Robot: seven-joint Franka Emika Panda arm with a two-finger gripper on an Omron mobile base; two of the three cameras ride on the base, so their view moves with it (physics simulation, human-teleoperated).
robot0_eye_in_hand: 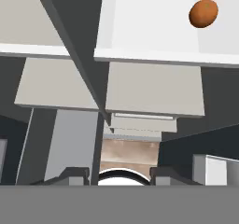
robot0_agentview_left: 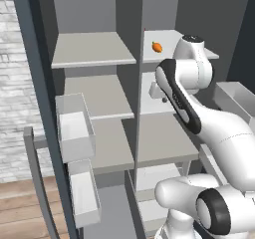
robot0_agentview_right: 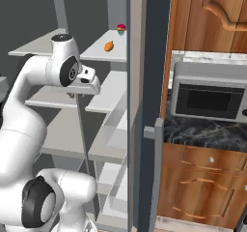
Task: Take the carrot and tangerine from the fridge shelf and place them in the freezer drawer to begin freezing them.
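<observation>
Orange green-tipped carrot (robot0_agentview_left: 157,47), shelf-top (robot0_agentview_left: 167,39)

arm (robot0_agentview_left: 219,128) raised, elbow bent | gripper (robot0_agentview_right: 91,83) empty, jaws part-open

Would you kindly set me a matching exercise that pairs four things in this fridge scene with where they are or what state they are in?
Things:
1. carrot
2. microwave
3. white door bins
4. gripper

Places or states:
A. stands on the dark counter beside the fridge
B. jaws apart, nothing between them
C. lies on an upper fridge shelf
D. hang on the inside of the open fridge door

Pairs: 1-C, 2-A, 3-D, 4-B
</observation>
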